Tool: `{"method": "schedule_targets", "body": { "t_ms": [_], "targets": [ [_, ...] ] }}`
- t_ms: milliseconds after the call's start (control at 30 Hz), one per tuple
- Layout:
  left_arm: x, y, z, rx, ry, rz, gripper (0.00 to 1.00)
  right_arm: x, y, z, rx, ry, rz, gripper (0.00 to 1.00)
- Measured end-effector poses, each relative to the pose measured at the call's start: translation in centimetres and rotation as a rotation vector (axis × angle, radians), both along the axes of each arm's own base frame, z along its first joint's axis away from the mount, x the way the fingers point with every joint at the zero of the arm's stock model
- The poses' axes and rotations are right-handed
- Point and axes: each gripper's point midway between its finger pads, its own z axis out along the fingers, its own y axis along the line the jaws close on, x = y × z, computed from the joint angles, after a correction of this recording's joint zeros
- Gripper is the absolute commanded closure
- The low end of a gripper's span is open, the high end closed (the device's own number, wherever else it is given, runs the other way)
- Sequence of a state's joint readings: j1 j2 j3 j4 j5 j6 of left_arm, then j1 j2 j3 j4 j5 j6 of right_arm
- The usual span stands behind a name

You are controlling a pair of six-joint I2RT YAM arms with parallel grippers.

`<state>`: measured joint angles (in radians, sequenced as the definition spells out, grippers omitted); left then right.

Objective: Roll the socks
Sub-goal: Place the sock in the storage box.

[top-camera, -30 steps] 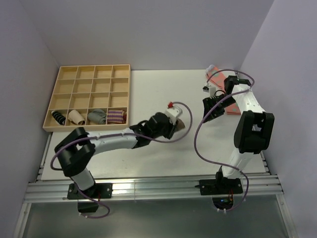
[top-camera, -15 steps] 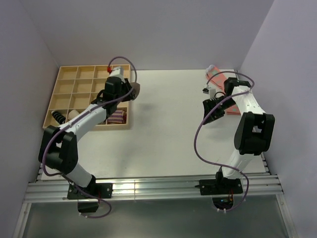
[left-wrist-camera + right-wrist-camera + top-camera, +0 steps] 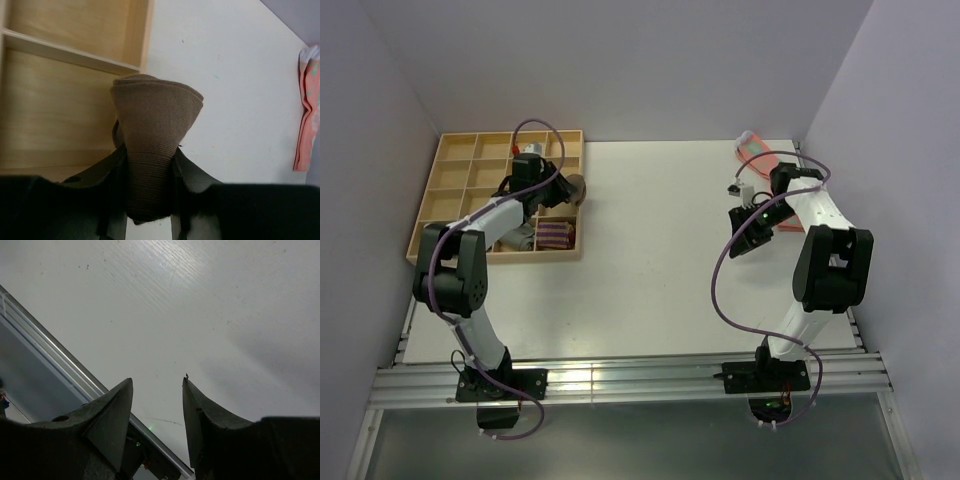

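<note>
Placement looks like the step in hand: the left pincer (image 3: pixel 147 162) is clamped on the rolled tan-brown sock (image 3: pixel 152 115), which hangs over the right rim of the wooden tray (image 3: pixel 142 35) at the far left of the desk (image 3: pixel 650 260). To do it well, carry the roll left until it is squarely above a free compartment, clear of the dividers. Lower it in and let go only once it rests, so it cannot unfurl. The right pincer (image 3: pixel 157 390) stands apart, holding nothing, near the coral sock (image 3: pixel 760 152).

I've swung the left gripper (image 3: pixel 148 170), carrying the rolled tan-brown knit sock (image 3: pixel 152 115), from mid-table left to the divided wooden tray (image 3: pixel 480 134)'s right edge.
</note>
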<state>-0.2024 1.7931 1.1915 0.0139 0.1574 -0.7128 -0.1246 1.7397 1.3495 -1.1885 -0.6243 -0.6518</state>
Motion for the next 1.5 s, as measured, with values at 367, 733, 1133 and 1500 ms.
{"method": "schedule_targets", "body": {
  "t_ms": [367,733,1133,1500],
  "targets": [
    [0.6,4.9,-0.8,0.059,0.038,0.099,1.00,-0.6,-0.3,-1.0,-0.021,0.020,0.002,0.50],
    [0.8,7.2,0.2,0.342,0.069,0.169,1.00,-0.5,-0.4,-1.1,-0.030,0.017,0.002,0.51],
    [0.3,4.8,-5.8,0.508,0.198,0.136,1.00,-1.6,-0.4,-2.0,-0.028,0.047,0.011,0.52],
    [0.0,6.8,-5.9,0.610,0.211,0.184,1.00,-1.8,-0.4,-2.4,-0.030,0.044,0.018,0.52]
  ]
}}
